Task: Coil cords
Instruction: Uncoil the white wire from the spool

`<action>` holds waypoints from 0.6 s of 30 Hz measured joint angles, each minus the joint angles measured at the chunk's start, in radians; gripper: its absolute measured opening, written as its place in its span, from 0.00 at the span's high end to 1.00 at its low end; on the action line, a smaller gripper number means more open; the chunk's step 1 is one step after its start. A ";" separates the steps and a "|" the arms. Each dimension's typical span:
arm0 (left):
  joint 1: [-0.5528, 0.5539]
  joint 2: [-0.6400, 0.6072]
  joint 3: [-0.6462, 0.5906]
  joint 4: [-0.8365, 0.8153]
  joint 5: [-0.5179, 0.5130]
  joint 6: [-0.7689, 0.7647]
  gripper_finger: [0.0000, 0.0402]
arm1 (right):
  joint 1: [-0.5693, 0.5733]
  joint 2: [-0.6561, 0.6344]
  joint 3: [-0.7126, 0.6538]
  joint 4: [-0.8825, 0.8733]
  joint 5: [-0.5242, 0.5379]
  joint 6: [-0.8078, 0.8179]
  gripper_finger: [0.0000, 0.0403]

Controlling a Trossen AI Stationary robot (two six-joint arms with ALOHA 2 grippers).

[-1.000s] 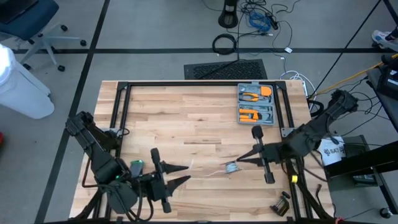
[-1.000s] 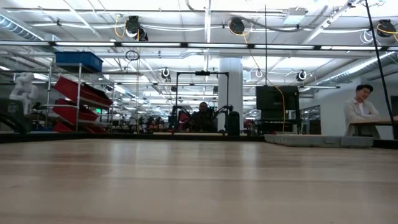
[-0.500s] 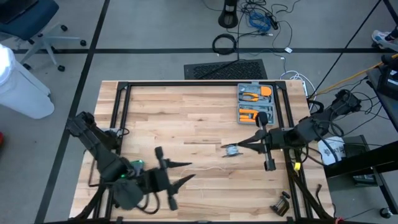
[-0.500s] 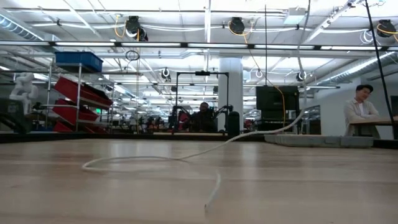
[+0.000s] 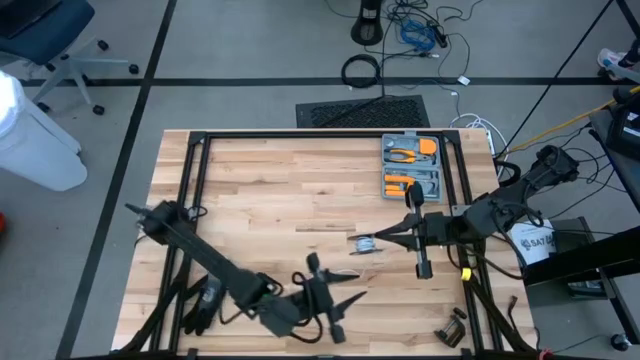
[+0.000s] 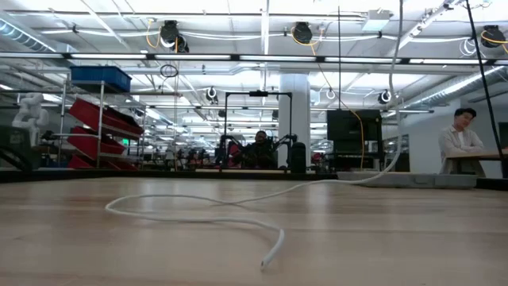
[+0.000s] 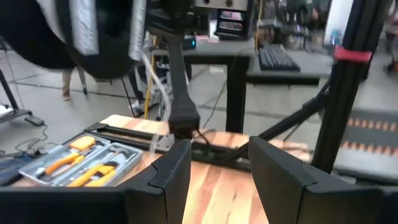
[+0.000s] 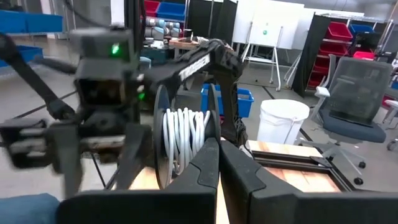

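Note:
The white cord is partly wound into a small round dark-and-white bundle (image 5: 367, 243), which also shows in the right wrist view (image 8: 183, 140). My right gripper (image 5: 381, 241) is shut on the bundle above the table's middle right. The unwound cord (image 6: 198, 208) runs down from above and lies in a loose loop on the table, ending in a bare cut end (image 6: 267, 260). My left gripper (image 5: 355, 287) is open and empty near the table's near edge, just near-left of the bundle. Its two fingers also show in its own wrist view (image 7: 217, 165). My right gripper pinches the bundle by one side of its rim (image 8: 208, 134) between its two fingers (image 8: 208, 163). They reach in about level from the table's right. The bundle stands on edge, lifted clear of the table. The free cord hangs slack from it down to the wood.
A grey tool tray with orange-handled pliers (image 5: 412, 168) lies at the far right of the table. A black frame rail (image 5: 196, 170) runs around the table's far and side edges. A small dark object (image 5: 452, 328) lies at the near right corner.
My right gripper has gone up and toward the far edge with the bundle. A length of cord has come off and now lies in a loop on the table, its upper part rising steeply. My left gripper has swung along the near edge toward the table's right.

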 joint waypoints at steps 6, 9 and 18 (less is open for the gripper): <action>-0.006 0.141 0.000 0.345 -0.107 0.237 0.58 | 0.000 0.000 0.000 -0.010 0.000 0.009 1.00; 0.001 0.194 0.000 0.509 -0.152 0.319 0.58 | 0.000 -0.001 0.000 -0.010 0.000 0.008 1.00; 0.067 0.256 0.001 0.733 -0.126 0.453 0.58 | 0.000 -0.001 0.000 -0.036 0.000 0.036 1.00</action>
